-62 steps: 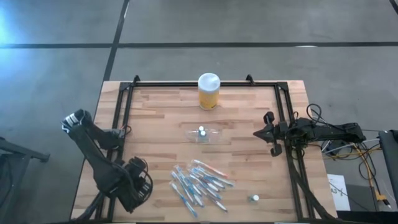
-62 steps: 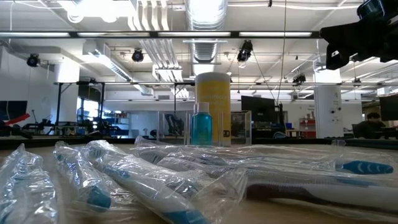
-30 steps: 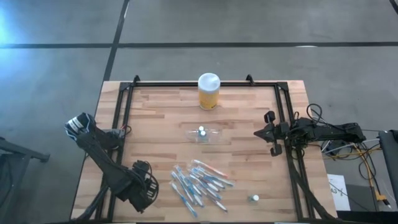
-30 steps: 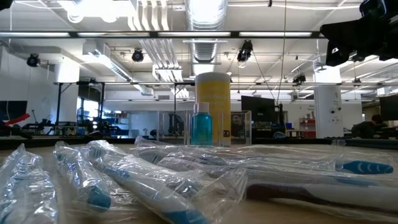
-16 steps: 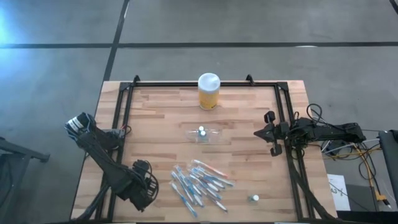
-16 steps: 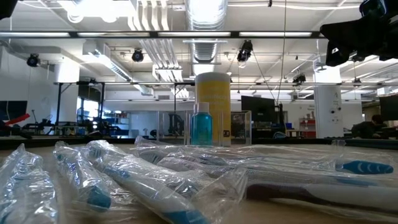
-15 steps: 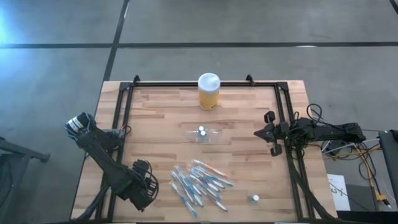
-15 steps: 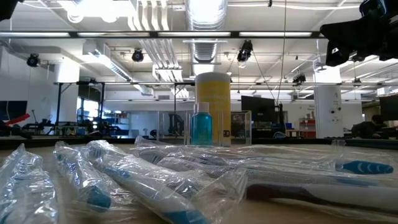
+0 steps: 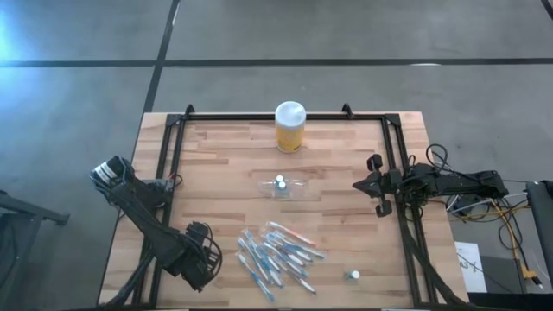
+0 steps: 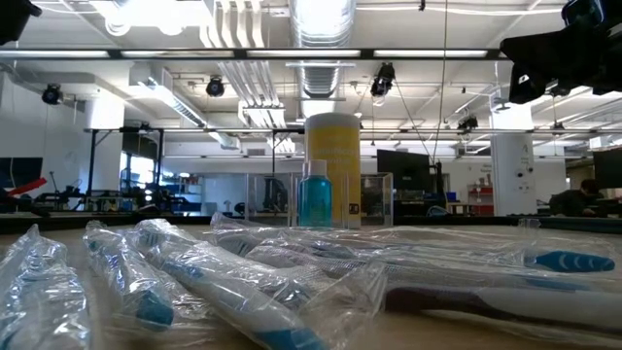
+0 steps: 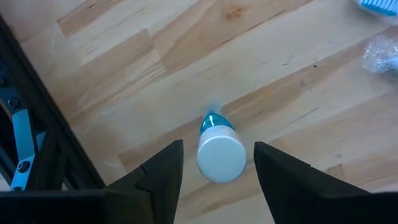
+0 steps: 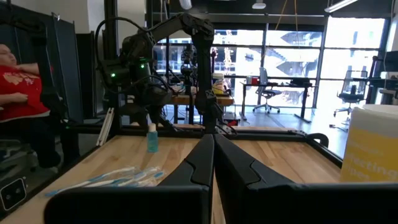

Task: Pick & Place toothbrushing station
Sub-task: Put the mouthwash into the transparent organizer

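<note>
Left hand (image 11: pixel 211 163) was seen at the near-left corner of the wooden surface (image 9: pixel 216 173), its fingers spread on either side of a small blue bottle with a white cap (image 11: pixel 220 152), without visibly touching it. Just beside it, towards the middle, a heap of wrapped toothbrushes (image 9: pixel 276 252) was spread. The toothbrushing station (image 9: pixel 283 187), a clear holder hard to make out against the wood, stood at the centre with another small bottle inside. A yellow jar (image 9: pixel 289 127) was placed at the far edge. Right hand (image 9: pixel 373 186) was parked at the right rail, fingers pressed together. A closing off-centre was judged likely to tip the narrow bottle, which could roll away.
</note>
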### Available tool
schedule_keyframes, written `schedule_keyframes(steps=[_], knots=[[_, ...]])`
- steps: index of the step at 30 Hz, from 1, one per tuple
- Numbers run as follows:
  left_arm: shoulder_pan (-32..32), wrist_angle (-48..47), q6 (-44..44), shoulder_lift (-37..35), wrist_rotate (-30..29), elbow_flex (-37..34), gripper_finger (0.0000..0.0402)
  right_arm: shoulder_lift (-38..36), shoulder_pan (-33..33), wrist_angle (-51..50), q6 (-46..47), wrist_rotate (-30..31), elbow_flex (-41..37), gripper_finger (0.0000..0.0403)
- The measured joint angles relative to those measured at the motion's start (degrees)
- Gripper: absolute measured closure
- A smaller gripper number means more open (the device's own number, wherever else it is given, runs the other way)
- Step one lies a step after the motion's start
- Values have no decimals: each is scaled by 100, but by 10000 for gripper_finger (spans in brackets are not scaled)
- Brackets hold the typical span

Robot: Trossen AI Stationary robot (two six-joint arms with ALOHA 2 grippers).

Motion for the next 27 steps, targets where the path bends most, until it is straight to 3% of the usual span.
schedule_keyframes(steps=[3,9,17,22,24,27], knots=[[4,0,31,0,21,-2,225,0,1,0,0,-2,0,394],[23,4,261,-12,35,-2,310,0,-1,1,0,-2,0,394],[28,-64,887,-497,-173,18,311,0,1,1,-42,-1,0,394],[44,-137,2156,-949,-577,214,319,0,1,7,-159,1,0,394],[56,-236,2745,-1067,-752,328,369,0,1,15,-188,2,0,394],[127,-336,3661,-1206,-842,512,397,0,-1,35,-189,1,0,394]])
